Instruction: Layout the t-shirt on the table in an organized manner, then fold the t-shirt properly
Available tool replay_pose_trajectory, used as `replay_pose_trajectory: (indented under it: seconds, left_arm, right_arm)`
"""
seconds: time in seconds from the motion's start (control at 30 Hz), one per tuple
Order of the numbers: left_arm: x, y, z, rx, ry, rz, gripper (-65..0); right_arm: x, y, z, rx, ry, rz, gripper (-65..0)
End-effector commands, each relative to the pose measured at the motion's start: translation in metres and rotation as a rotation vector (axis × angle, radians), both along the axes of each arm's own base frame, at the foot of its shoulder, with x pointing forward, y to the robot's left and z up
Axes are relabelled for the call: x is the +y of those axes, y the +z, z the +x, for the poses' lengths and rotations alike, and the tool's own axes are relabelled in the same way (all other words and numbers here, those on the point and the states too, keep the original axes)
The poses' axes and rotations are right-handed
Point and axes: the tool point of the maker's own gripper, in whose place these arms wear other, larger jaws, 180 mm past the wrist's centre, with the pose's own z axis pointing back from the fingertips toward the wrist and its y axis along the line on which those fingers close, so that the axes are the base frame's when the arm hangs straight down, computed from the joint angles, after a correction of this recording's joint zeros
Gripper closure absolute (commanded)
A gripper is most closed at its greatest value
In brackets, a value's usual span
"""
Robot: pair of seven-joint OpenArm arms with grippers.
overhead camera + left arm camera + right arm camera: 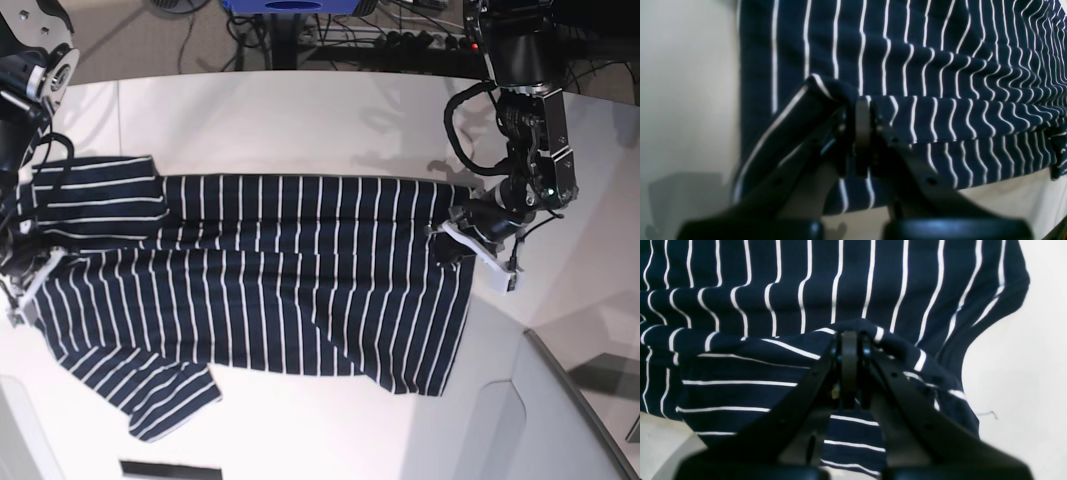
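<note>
The navy t-shirt [290, 280] with thin white stripes lies stretched sideways across the white table [300, 130], one sleeve at the front left. In the base view my left gripper [452, 232] pinches the shirt's right edge and my right gripper [30, 262] pinches its left end. The left wrist view has the left gripper [862, 103] shut on a raised fold of the t-shirt [940, 66], with rippled cloth beyond. In the right wrist view the right gripper [849, 336] is shut on a bunched edge of the t-shirt [773, 290].
Cables [420, 40] and a blue stand [290, 8] lie on the floor behind the table. The table's curved edge [560, 385] runs down the front right. A thin seam [118, 100] crosses the tabletop at the back left.
</note>
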Motion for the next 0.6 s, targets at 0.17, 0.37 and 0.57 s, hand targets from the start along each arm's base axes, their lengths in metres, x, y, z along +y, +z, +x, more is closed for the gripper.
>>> replay_pose_trajectory:
  seconds: [0.17, 0.37, 0.57]
  left_arm:
    - [0.009, 0.017, 0.014, -0.065, 0.016, 0.002, 0.0]
    - [0.01, 0.018, 0.015, -0.069, 0.018, 0.002, 0.0]
    - [0.01, 0.028, 0.025, -0.096, 0.017, 0.004, 0.0]
  right_arm:
    - [-0.023, 0.029, 0.028, -0.15, -0.115, -0.021, -0.2]
    - [-0.023, 0.031, 0.031, -0.169, -0.127, -0.021, -6.6]
    - [-0.04, 0.036, 0.032, -0.186, -0.221, -0.05, -36.8]
